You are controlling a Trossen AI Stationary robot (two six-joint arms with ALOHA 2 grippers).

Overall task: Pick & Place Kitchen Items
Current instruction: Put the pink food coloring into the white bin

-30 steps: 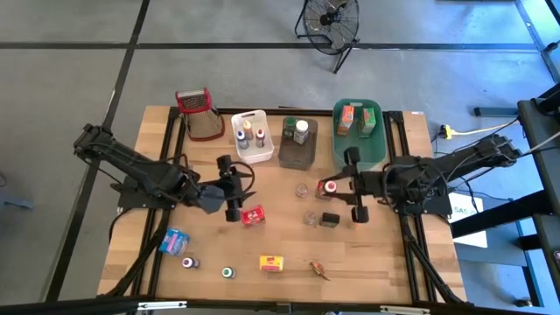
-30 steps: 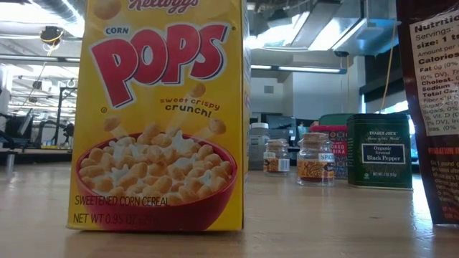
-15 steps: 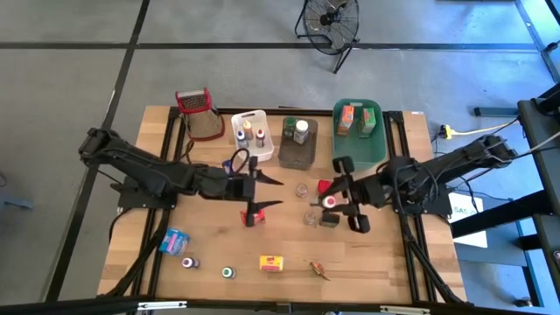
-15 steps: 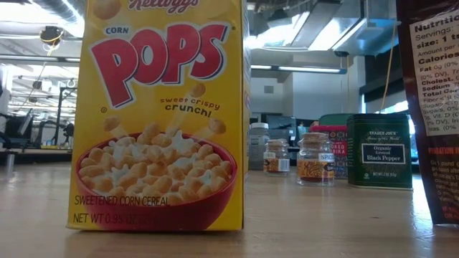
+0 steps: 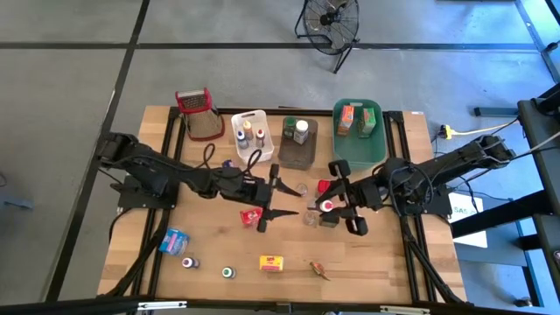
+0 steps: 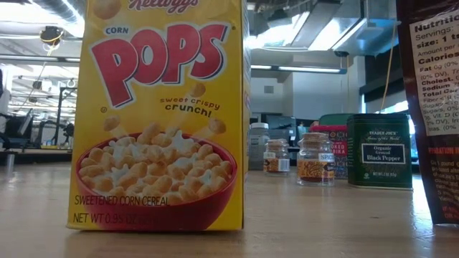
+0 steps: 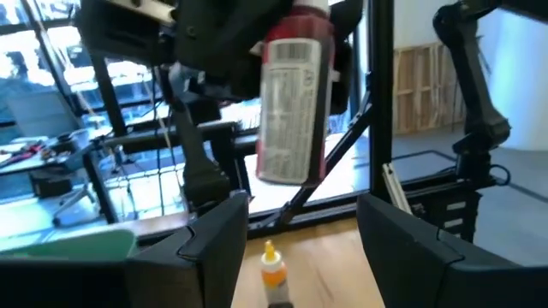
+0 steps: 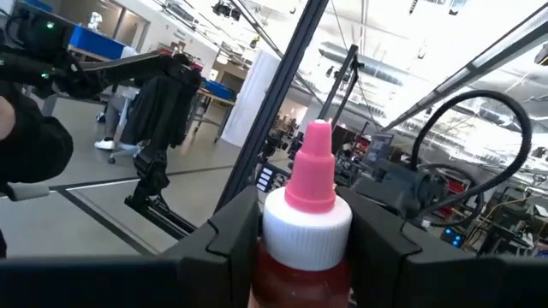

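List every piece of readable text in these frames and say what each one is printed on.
"Kellogg's CORN POPS sweet crispy crunch! SWEETENED CORN CEREAL", "NET WT 0.95 OZ": yellow cereal box.
"TRADER JOE'S Organic Ground Black Pepper": dark green tin.
"Nutrition", "Servings", "Calories", "Sodium": dark packet, nutrition panel cut off at the frame edge.
Small spice jar label: too blurred.
Red bottle in right pincer, back label: too small.

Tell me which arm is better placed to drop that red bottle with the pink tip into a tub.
The right. Its right gripper is shut on the red bottle, and the green tub sits just beyond it. The left gripper is open beside it and holds nothing.
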